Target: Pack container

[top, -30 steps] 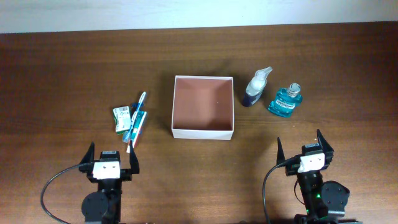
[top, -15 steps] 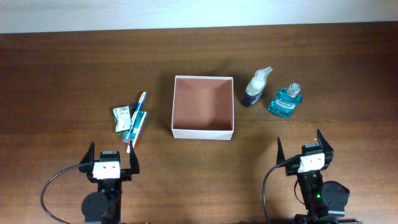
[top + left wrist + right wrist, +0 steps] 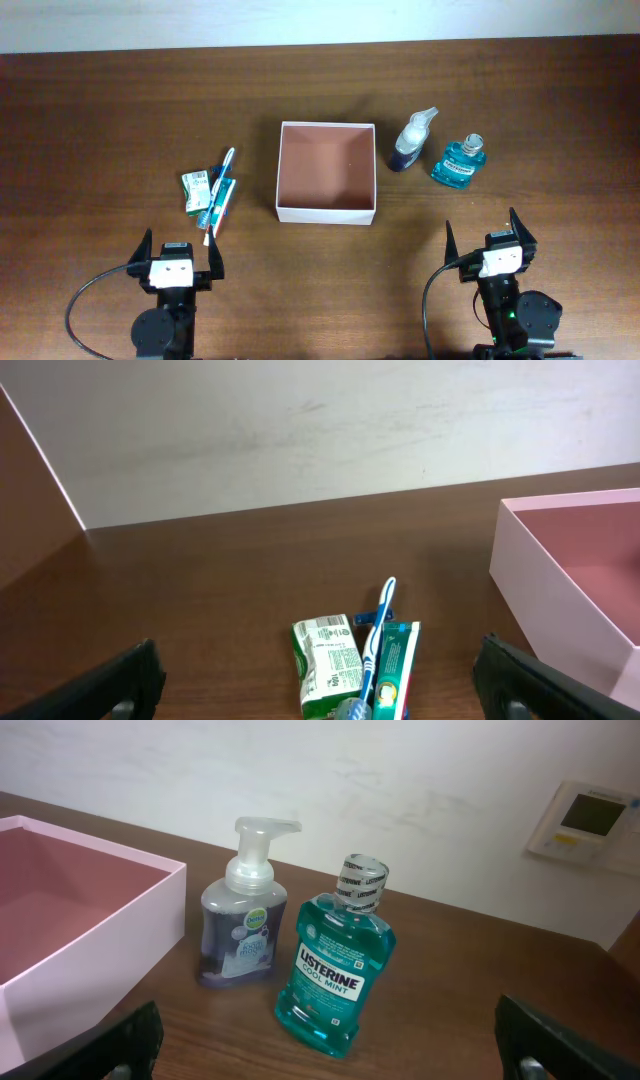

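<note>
We see the container (image 3: 325, 213), a square shallow box with thin white walls and a smooth reddish-brown inside, in the middle of the dark wooden table (image 3: 120, 120). The 2 claws, left gripper (image 3: 180, 252) and right gripper (image 3: 485, 238), stand wide open, holding nothing.

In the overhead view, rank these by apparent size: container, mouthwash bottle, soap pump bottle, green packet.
1. container
2. mouthwash bottle and soap pump bottle, too alike to separate
3. green packet
</note>
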